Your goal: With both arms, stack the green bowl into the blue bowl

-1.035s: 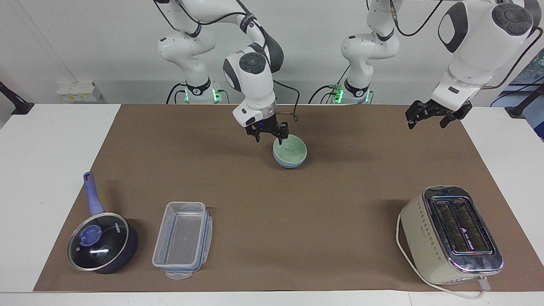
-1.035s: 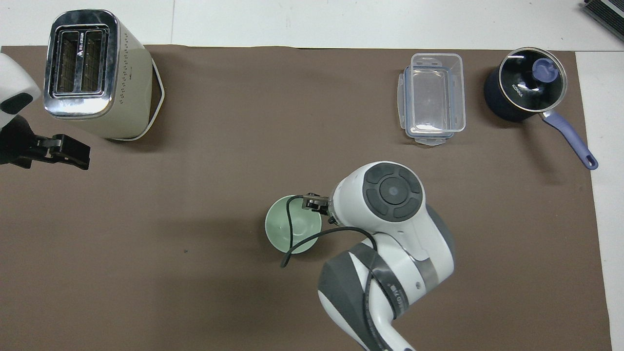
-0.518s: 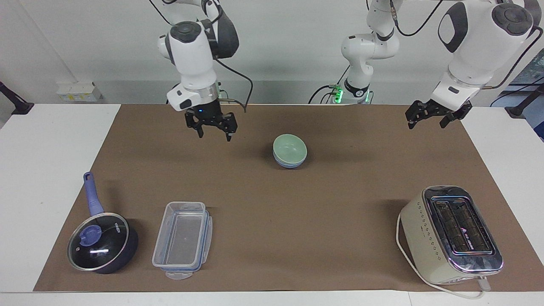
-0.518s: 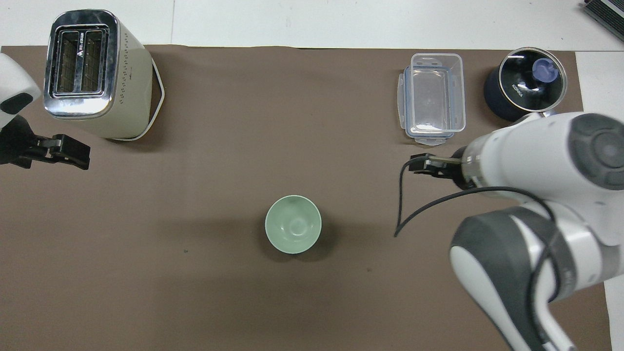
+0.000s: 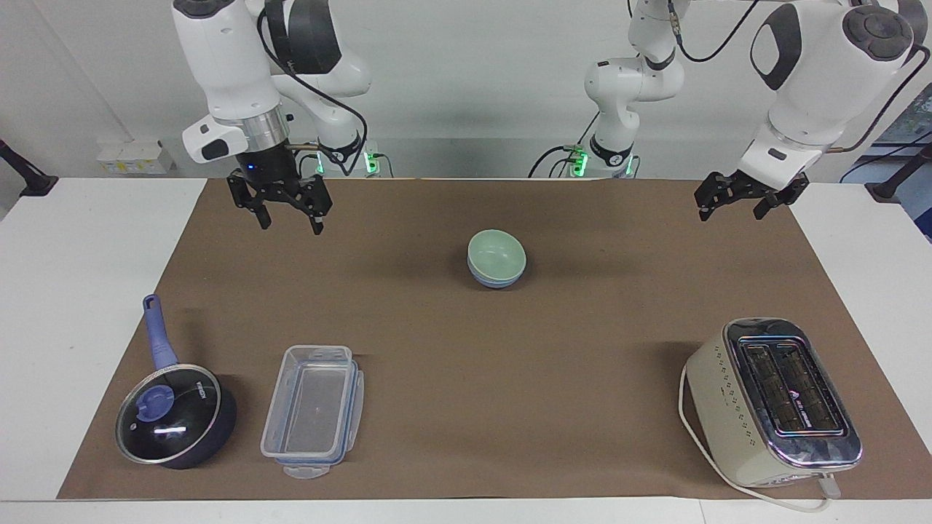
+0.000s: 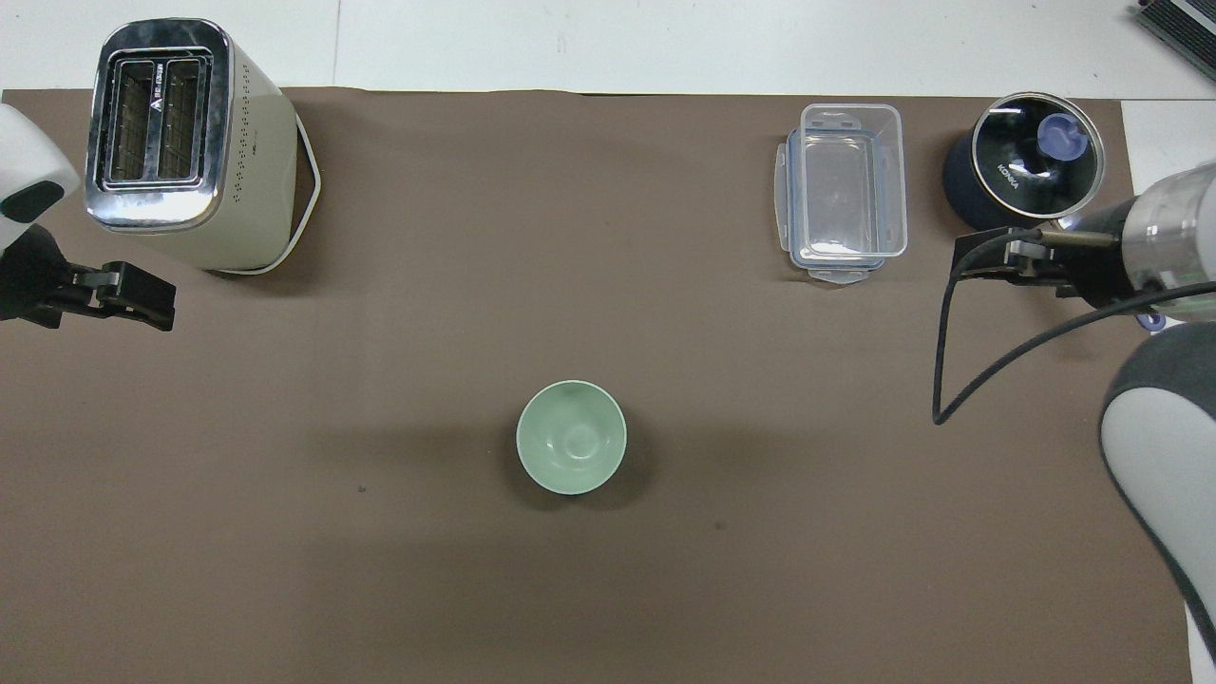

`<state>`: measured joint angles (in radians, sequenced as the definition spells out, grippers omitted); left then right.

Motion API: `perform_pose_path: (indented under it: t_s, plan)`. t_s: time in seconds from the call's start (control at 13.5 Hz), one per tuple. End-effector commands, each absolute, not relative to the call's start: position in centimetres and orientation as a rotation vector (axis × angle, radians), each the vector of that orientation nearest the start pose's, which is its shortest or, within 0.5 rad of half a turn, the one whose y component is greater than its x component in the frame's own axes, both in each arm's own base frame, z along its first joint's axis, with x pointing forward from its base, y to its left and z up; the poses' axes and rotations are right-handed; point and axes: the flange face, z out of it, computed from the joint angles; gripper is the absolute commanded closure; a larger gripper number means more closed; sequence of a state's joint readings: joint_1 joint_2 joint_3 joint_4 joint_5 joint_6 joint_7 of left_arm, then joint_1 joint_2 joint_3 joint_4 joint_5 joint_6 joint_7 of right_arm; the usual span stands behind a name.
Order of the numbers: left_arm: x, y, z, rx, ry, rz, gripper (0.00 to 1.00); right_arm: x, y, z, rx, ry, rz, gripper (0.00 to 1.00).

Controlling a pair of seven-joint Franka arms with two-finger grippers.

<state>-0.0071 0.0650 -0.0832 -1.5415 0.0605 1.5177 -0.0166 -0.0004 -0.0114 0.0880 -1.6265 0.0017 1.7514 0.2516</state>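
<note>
- Claw on my right arm [image 5: 289, 212], spread and empty, has swung up from the bowls to the upper left of the facing frame.
- Green bowl [image 5: 496, 255] sits nested in the blue bowl [image 5: 496, 280] mid-desk; I judge the stacking done.
- My left claw [image 5: 750, 198], spread too, waits unmoved at upper right.
</note>
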Motion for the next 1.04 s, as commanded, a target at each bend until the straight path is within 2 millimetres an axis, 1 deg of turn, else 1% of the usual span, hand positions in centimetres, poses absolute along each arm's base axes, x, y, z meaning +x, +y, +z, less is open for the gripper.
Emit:
perform_pose_path:
  t_s: [0.0,0.07,0.15,0.22,0.3,0.59,0.96]
  plan:
    - [56.4,-4.1,59.8,-3.075,0.105,0.148,0.0,57.9,3.2,64.6,-3.132,0.218,-0.132,0.0]
    - [56.4,-4.1,59.8,-3.075,0.105,0.146,0.0,57.6,3.0,65.2,-3.134,0.223,-0.115,0.0]
    - [56.4,-4.1,59.8,-3.075,0.102,0.146,0.0,57.3,2.9,65.2,-3.152,0.221,-0.09,0.0]
    - [56.4,-4.2,59.8,-3.075,0.107,0.146,0.0,57.4,2.9,65.0,-3.176,0.217,-0.094,0.0]
    - [56.4,-4.1,59.8,-3.075,0.105,0.146,0.0,57.1,3.1,65.2,-3.169,0.203,-0.111,0.0]
    - [56.4,-4.2,59.8,-3.075,0.107,0.148,0.0,55.6,3.4,64.0,-3.171,0.193,-0.079,0.0]
    - [56.4,-4.1,59.8,-3.075,0.105,0.146,0.0,55.3,3.4,63.8,-3.172,0.198,-0.06,0.0]
